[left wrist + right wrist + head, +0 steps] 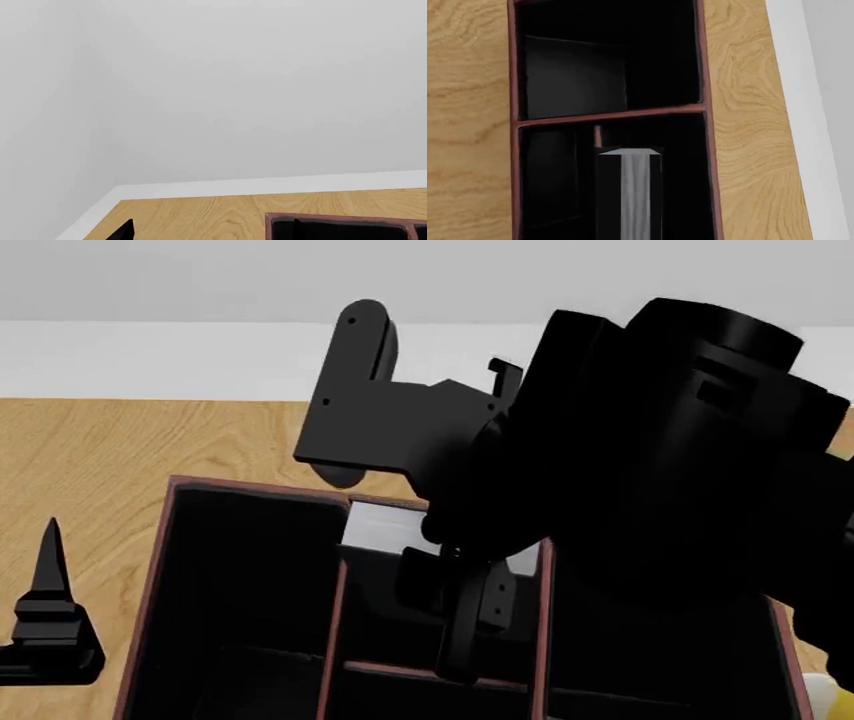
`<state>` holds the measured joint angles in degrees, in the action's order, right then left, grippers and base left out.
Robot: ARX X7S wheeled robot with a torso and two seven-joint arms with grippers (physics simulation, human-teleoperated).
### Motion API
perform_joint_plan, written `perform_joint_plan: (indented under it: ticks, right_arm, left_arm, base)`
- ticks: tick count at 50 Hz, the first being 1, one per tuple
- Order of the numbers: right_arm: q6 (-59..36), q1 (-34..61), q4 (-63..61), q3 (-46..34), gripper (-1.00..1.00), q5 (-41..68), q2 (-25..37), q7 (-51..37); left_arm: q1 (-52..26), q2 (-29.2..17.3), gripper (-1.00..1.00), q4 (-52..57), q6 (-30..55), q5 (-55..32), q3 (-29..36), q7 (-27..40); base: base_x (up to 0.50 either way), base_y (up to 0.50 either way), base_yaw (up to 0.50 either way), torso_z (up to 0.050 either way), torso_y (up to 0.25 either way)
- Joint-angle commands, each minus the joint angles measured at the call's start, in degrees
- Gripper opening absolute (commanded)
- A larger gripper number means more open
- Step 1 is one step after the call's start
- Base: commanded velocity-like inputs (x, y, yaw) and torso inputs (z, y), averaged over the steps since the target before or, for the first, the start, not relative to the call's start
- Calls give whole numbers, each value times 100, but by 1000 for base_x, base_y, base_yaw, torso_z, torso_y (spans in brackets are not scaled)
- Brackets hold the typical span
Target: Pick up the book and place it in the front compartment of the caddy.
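The caddy (pixel 160 570) is a reddish-brown box with a black interior and thin dividers. It also shows in the right wrist view (pixel 607 114) and, as a corner, in the left wrist view (pixel 280 218). The book (pixel 635 195), black with a white page edge, stands upright in the compartment below the cross divider. Its white edge shows in the head view (pixel 378 527) behind my right gripper (pixel 467 625), which reaches down into the caddy and is shut on it. My left gripper (pixel 47 625) is open and empty over the table, left of the caddy.
The light wooden table (pixel 120 440) ends at a white wall behind the caddy. A yellow and white object (pixel 830 695) peeks in at the right edge. My right arm (pixel 667 470) hides the caddy's right part.
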<state>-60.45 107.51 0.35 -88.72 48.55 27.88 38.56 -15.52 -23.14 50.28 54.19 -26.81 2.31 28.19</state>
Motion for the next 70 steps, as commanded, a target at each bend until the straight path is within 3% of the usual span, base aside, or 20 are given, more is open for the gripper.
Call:
perform_joint_plan:
  ticks: [1,37,38,54,70]
  right_arm:
    - [242,-312,266,-463,-100,-788,34,-103]
    - [564,-939,916,-694,-100,-1178,-256,-429]
    - [574,-936,944,-677,100,-1174,-271,-424]
    - [506,-724,700,-526,100,-1112,-143,-462]
    - [12,-241,-291,299,100,-525,307,-960]
  left_arm:
    - [28,-22,100,-41,-59,5,27,13]
    - [109,-85,100,-49,-142,-62,-5,77]
    - [106,-84,100,-52,-143,-64,-7,80]
    - [109,-103,100,-34,-152,-109,-10,114]
    - [28,-123,100,126,12,-257,-81,194]
  base:
    - [0,-3,-3,0,0]
    - [1,-1,-3,0,0]
    - [0,-3,-4,0,0]
    - [0,0,0,0,0]
    - [0,0,0,0,0]
